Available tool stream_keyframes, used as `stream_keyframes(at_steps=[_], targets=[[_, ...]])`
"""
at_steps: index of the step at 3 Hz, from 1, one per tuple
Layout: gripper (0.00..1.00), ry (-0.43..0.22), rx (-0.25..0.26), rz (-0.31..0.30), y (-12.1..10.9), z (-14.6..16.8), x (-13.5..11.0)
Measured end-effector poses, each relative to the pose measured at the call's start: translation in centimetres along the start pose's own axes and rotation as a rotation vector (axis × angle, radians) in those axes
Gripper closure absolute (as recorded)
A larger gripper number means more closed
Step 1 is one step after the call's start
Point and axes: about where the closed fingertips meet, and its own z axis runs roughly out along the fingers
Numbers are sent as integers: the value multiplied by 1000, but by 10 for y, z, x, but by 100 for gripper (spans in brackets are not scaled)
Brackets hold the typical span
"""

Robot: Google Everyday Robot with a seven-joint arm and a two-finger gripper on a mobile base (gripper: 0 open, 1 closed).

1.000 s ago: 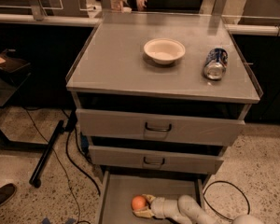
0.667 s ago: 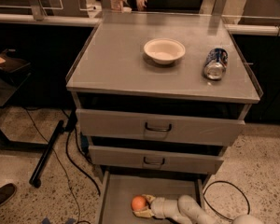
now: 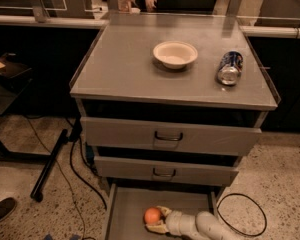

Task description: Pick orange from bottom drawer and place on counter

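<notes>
The orange (image 3: 152, 216) is just above the floor of the open bottom drawer (image 3: 125, 204), at the bottom of the camera view. My gripper (image 3: 157, 219) reaches in from the right, low in the drawer. Its pale fingers (image 3: 164, 211) sit around the right side of the orange, one above and one below it, closed against the fruit. The orange is lifted slightly off the drawer floor. The counter (image 3: 125, 64) is the grey top of the cabinet above, with thin raised edges.
A white bowl (image 3: 175, 54) and a blue can (image 3: 229, 67) lying on its side are on the counter. Two upper drawers (image 3: 167, 136) with dark handles are shut. Black cables (image 3: 77, 169) run on the floor left and right of the cabinet. A shoe (image 3: 1, 211) is at bottom left.
</notes>
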Motion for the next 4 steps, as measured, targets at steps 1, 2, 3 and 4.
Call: stream_keyframes(at_steps=[1, 2, 3, 4], targets=[[100, 5, 86, -36, 5, -37, -33], [100, 7, 166, -60, 19, -77, -66], [100, -8, 177, -104, 58, -97, -107], [100, -10, 105, -111, 102, -87, -109]])
